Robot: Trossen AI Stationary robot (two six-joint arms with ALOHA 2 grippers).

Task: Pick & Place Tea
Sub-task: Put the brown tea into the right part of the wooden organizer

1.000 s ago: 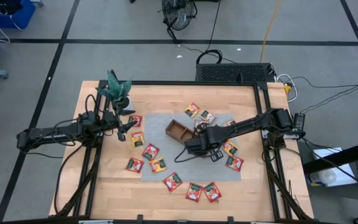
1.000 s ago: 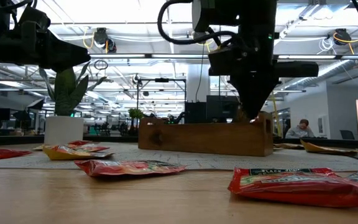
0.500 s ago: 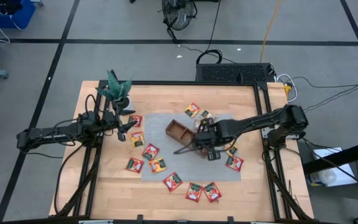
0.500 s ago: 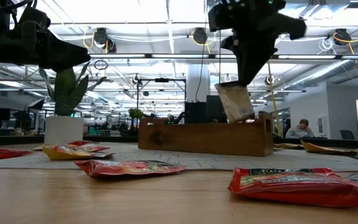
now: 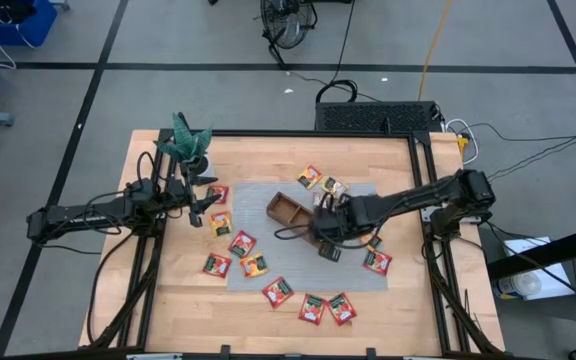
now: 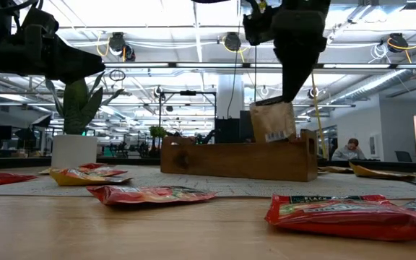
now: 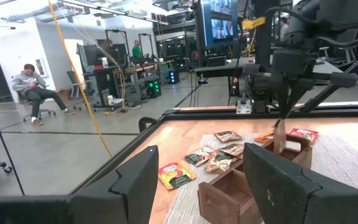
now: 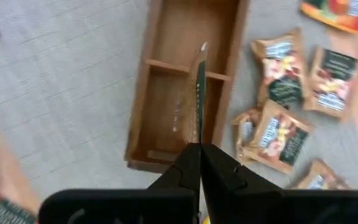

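My right gripper (image 6: pixel 289 95) is shut on a pale brown tea sachet (image 6: pixel 271 121), which hangs over the brown wooden tray (image 5: pixel 288 210) at mid-table. The right wrist view shows this sachet edge-on (image 8: pixel 199 99) above the tray's compartments (image 8: pixel 166 112). Several red tea sachets (image 5: pixel 242 242) lie flat on the grey mat (image 5: pixel 268 255), and more lie beyond the tray (image 5: pixel 310 177). My left gripper (image 5: pixel 208 205) waits open at the table's left, pointing level toward the tray (image 7: pixel 229 193). My right gripper pinches the sachet's upper edge (image 6: pixel 280 103) between its two fingers. The fingers (image 8: pixel 191 165) come from above, pointing steeply down. The sachet hangs upright below them, lifted clear, with its lower edge near the height of the tray's rim.
A potted plant (image 5: pixel 190 145) stands at the table's far left corner. Red sachets (image 6: pixel 352 213) lie close to the near edge. More sachets (image 8: pixel 278 134) lie beside the tray on its right. People sit in the room beyond the table.
My right gripper has risen from low at the tray's right end, rolling about its own axis, and has stayed shut. The pale sachet has come up with it and now hangs clear over the tray, turned from where it first showed.
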